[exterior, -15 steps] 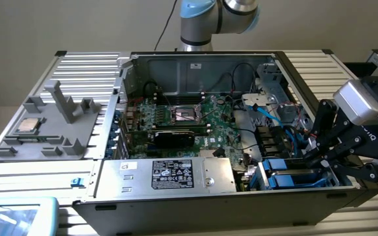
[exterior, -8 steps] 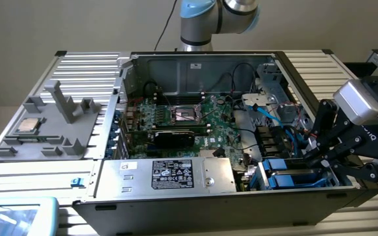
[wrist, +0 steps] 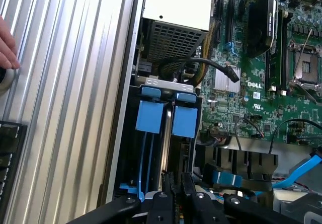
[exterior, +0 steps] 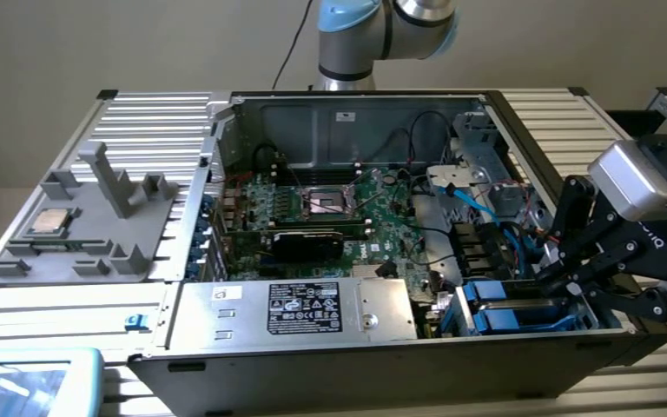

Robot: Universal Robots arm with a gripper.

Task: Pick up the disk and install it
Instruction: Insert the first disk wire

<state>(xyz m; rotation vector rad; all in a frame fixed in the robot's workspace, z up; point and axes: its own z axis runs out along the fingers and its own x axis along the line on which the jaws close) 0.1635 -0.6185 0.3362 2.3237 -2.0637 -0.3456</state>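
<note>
Ribbed table; gripper angled down over drive bay.

CLEAR: you have open counter beside the case wall | BLOCKED: drive bay by your gripper, hemmed by power supply, blue cable, black leads | a hand on counter

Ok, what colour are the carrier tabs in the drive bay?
The carrier tabs are bright blue; clearest in the wrist view.
</note>
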